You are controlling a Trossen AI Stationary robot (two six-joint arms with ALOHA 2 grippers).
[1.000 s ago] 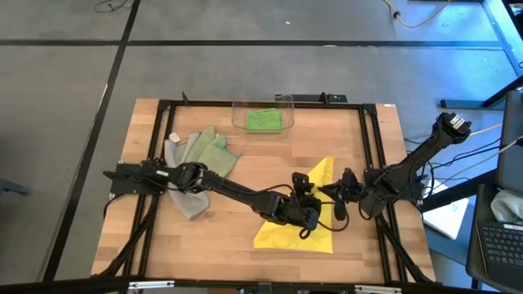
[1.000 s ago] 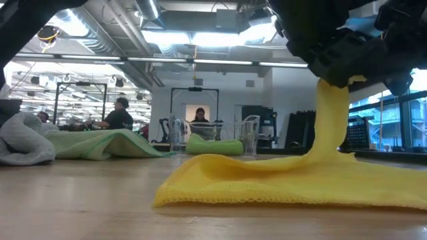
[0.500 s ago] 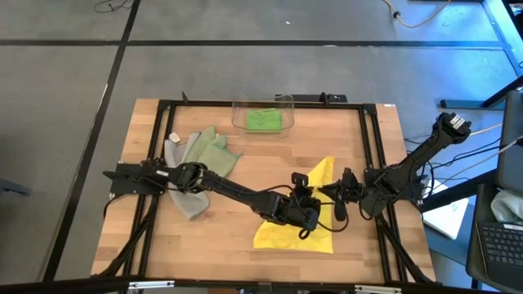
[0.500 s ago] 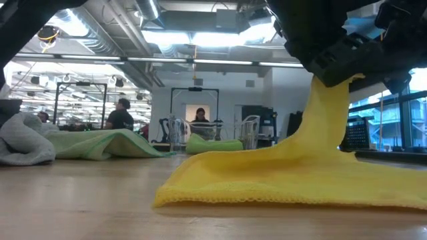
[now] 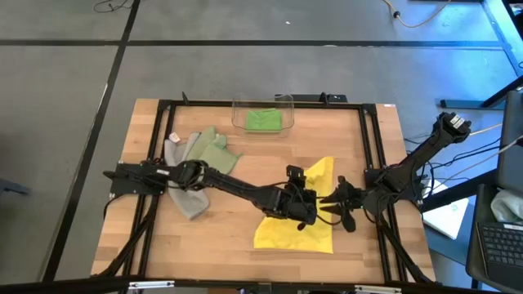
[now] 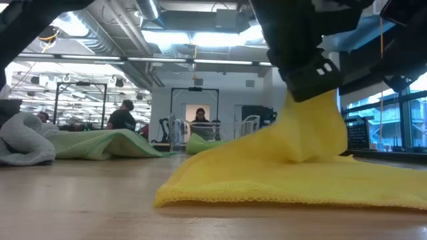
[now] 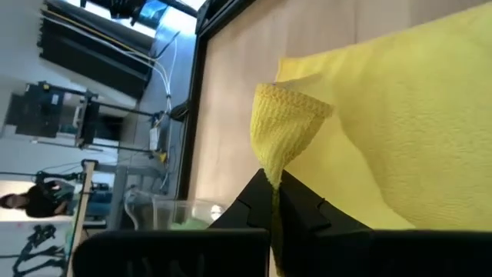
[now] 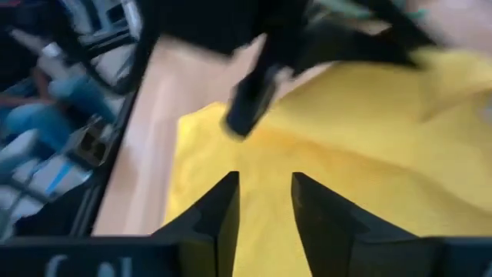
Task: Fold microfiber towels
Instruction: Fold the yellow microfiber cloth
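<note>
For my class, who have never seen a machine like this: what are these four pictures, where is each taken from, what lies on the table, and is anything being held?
This is a robot with two dark arms working at a wooden table. One picture looks straight down from above, one looks level across the tabletop, and two come from cameras on the arms' wrists.

On the table lie a yellow towel, a pale sage green towel and a grey towel. A bright green towel sits in a clear plastic bin.

The left gripper has its jaws shut on a pinched bit of the yellow towel, as its wrist picture shows. The right gripper is beside it over the same towel, jaws apart, holding nothing.
</note>
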